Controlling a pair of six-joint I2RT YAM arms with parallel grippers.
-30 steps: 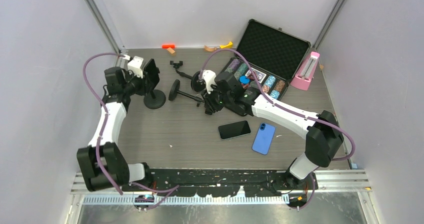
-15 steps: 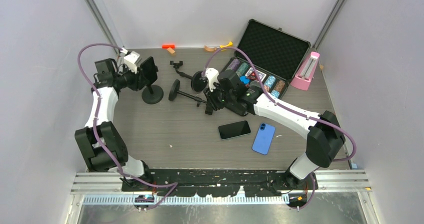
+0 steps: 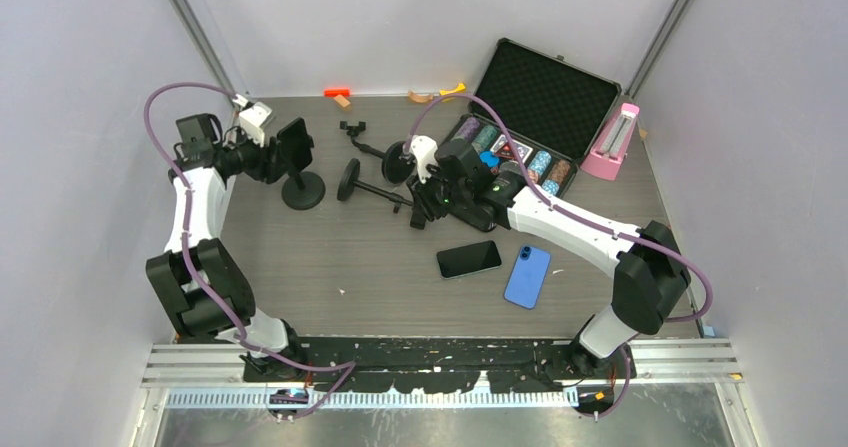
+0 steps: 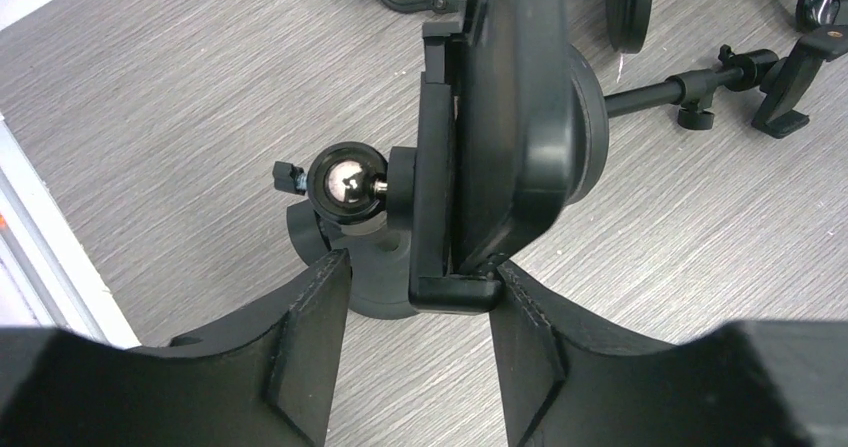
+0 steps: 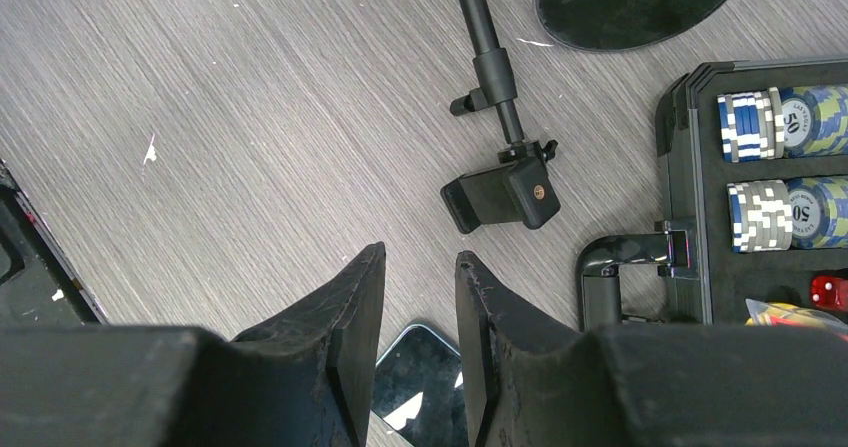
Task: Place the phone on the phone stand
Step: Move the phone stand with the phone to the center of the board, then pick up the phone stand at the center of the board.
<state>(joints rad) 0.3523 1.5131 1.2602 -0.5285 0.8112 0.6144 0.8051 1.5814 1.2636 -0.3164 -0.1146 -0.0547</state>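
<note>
The phone on the phone stand looks stiff and slippery, best held by its 2 edges; left gripper and right gripper are parted, empty.

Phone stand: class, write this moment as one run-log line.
phone: clamped in phone stand | left hand: open, astride the stand | right hand: open, empty | black phone, blue phone: flat on table

A grey wood-grain table carried an open black case. Just right of the case stood a pink object. In front of the case lay a black phone and a blue phone. Left of the case lay two fallen stands, and farther left stood an upright stand.
</note>
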